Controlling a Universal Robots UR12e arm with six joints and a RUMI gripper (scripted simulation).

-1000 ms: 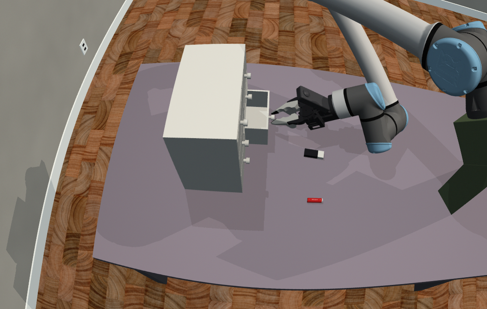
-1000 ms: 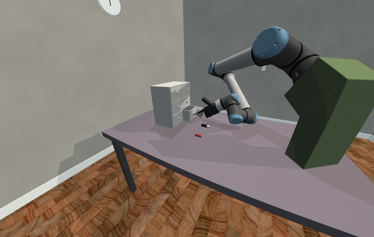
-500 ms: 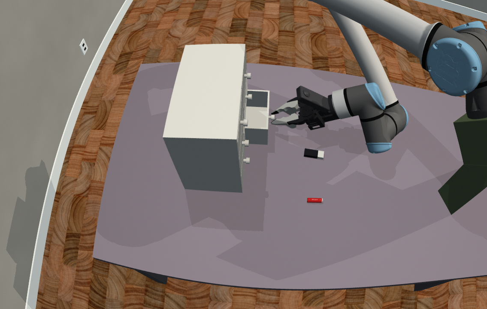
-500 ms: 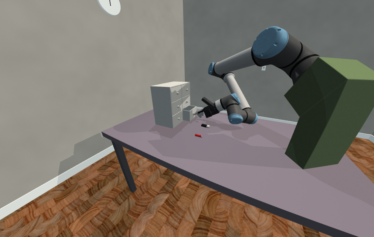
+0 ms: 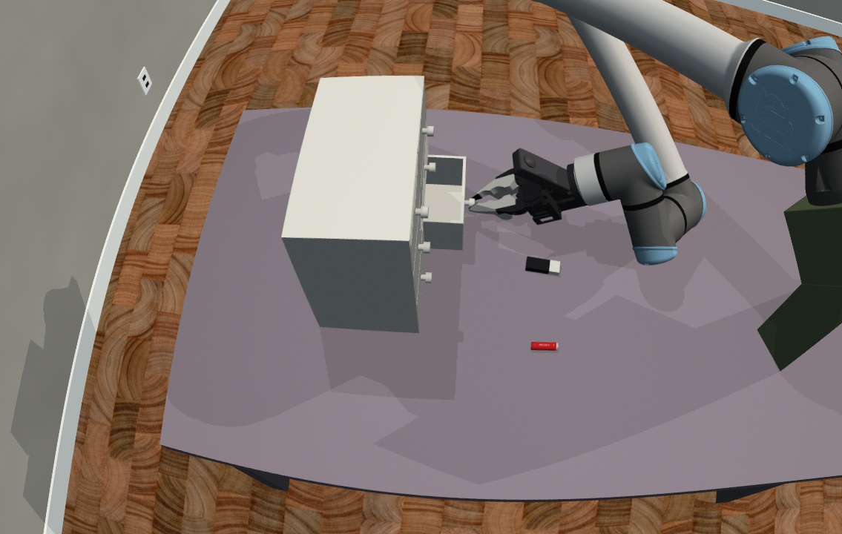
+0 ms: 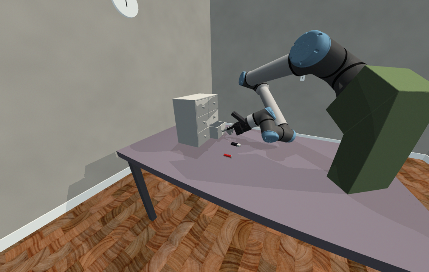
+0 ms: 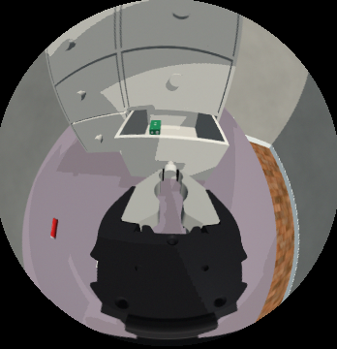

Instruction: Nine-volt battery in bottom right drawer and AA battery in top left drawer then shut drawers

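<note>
Closed on the knob (image 5: 470,201) (image 7: 170,166) of the lower-right drawer (image 5: 464,212) (image 6: 220,132) (image 7: 190,154) with the gripper (image 5: 471,202) (image 6: 223,130) (image 7: 169,170), one tip on either side. Grasping only that, with the jaws nearly together (in the exterior view, too small to make out the grip itself).

In the wrist view, can see the nine-volt (image 7: 155,127) inside the pulled-out drawer, above and slightly left of the fingers, beyond the drawer's front wall and apart from both tips. Placed left of the drawer's middle in that view, with two terminals turned towards the lens.

Can find the AA (image 5: 544,345) (image 6: 227,155) (image 7: 54,228) lying on the table (image 5: 610,425) (image 6: 243,189) (image 7: 43,194), well apart from the fingers: below and right of them in the top view, at the left edge of the wrist view. Also on the table, between gripper and AA in the top view: a black-and-white stick (image 5: 538,265) (image 6: 234,144).

Standing upright left of the gripper in the top view, see the chest (image 5: 357,152) (image 6: 187,121) (image 7: 168,29), with its other five drawers shut.
</note>
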